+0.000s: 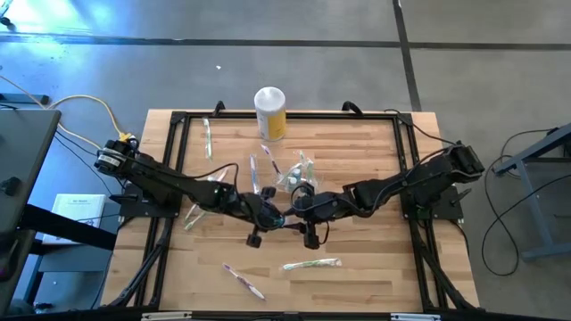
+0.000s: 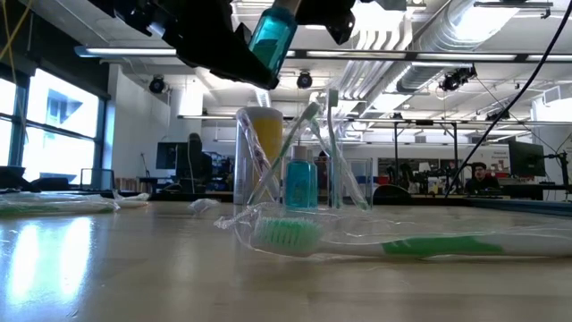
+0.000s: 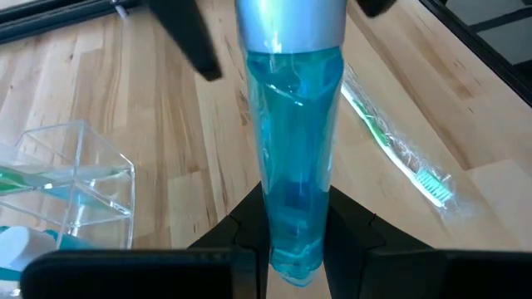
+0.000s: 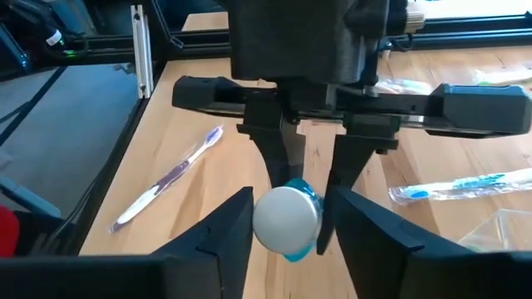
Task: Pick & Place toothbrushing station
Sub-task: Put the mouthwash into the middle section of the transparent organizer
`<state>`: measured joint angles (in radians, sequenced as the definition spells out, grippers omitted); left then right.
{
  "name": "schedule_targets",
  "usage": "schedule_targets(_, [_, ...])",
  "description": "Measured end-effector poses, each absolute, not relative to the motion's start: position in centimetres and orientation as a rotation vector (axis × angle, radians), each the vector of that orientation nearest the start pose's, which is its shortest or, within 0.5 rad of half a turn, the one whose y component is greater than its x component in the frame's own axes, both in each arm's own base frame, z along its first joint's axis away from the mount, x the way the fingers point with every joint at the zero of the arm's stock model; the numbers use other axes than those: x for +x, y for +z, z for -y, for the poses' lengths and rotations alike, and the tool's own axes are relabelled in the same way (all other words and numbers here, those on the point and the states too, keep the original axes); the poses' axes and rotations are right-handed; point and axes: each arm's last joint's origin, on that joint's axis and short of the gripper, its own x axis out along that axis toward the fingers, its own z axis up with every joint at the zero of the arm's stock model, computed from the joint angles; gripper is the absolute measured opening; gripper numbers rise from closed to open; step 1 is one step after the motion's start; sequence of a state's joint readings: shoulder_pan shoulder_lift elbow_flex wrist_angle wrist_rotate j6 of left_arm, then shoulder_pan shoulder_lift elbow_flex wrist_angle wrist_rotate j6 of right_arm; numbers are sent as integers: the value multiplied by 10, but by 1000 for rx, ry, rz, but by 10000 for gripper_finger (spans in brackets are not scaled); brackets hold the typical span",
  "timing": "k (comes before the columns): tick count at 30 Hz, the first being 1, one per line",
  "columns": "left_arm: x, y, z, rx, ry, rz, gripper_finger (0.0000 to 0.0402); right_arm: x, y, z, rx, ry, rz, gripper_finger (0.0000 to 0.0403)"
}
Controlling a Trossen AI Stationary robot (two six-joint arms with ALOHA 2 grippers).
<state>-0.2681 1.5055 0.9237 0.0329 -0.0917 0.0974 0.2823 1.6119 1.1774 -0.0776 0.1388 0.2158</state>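
1. The tube (image 3: 293, 166) is see-through blue with a silver-white cap (image 4: 286, 218).
2. One toothbrush (image 2: 375, 241) is green.
3. The bench (image 1: 357, 178) is light wood.
4. The canister (image 1: 270, 113) is yellow with a white top.

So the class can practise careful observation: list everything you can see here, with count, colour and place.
Table: one, light wood, black-framed.
Canister: one, yellow with a white top, at the table's far edge.
Clear holder: one, see-through, mid-table, holding toothbrushes and a teal tube.
Loose wrapped toothbrushes: at least five; a green one and a purple-pink one opposite the canister, the rest on the left side.
Blue tube: one, white-capped, held above the table.
Person: one, in the room behind.
Left gripper: clamped on the blue tube's base.
Right gripper: at the tube's cap.
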Motion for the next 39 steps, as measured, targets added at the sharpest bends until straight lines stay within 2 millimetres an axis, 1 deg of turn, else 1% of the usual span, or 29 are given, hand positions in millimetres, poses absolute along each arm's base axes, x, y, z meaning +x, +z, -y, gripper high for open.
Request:
schedule_targets(4, [313,233,83,191,-197,-521,65,349,271,-97,102,83,-513,136])
schedule_targets(12, [313,234,83,190,-196,-520,65,349,271,-96,87,78,-514,118])
schedule_targets(17, [314,240,83,189,-195,-542,65,349,271,-95,56,69,-522,102])
schedule_targets(28, [315,241,83,203,-169,-544,65,348,270,-94,35,23,-531,98])
schedule_targets(30, [315,241,83,205,-174,-543,82,348,270,-94,35,21,-532,97])
schedule_targets(36, [316,245,83,197,-171,-528,190,347,265,-93,23,11,-568,96])
schedule_targets(39, [316,244,83,185,-165,-536,230,345,263,-91,30,-34,-588,95])
